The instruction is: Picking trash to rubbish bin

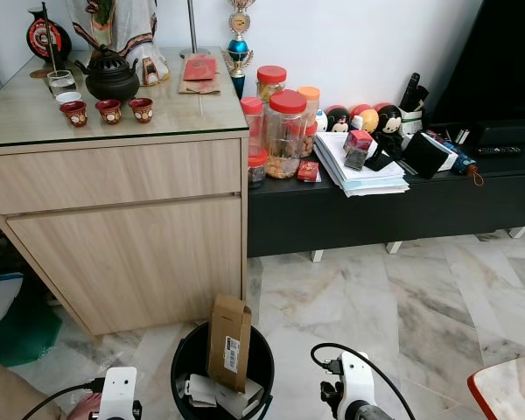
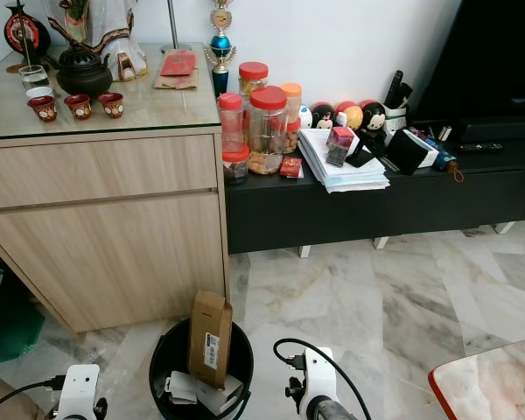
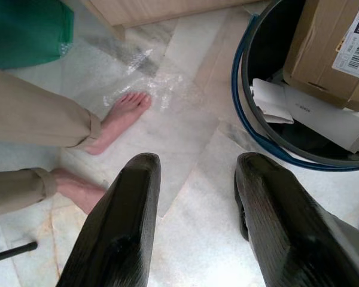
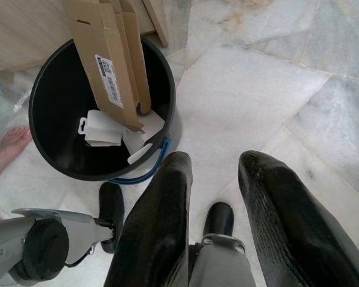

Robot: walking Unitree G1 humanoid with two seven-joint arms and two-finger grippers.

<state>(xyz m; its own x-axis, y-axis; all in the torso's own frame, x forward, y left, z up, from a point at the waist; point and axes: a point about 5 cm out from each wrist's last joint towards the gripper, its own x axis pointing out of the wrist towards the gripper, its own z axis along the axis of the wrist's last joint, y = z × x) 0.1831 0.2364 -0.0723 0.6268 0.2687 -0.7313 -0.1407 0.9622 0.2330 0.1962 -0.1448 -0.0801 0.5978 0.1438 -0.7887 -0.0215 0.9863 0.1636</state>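
Over the black bin (image 1: 185,360), both grippers — left (image 3: 194,224), right (image 4: 218,218) — hang open, empty. That tall cardboard box (image 1: 229,341) could tip out if nudged, and the person's bare feet (image 3: 116,119) stand near.

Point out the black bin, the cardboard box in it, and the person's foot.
black bin (image 4: 51,89), right wrist view, inner wall.
cardboard box (image 1: 228,341), left eye view, front face.
person's foot (image 3: 121,116), left wrist view, top of foot.

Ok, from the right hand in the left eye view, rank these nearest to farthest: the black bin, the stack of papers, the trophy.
1. The black bin, on the floor just to the left of the right hand.
2. The stack of papers, farther ahead on the low black cabinet.
3. The trophy, farthest, standing back by the wall.
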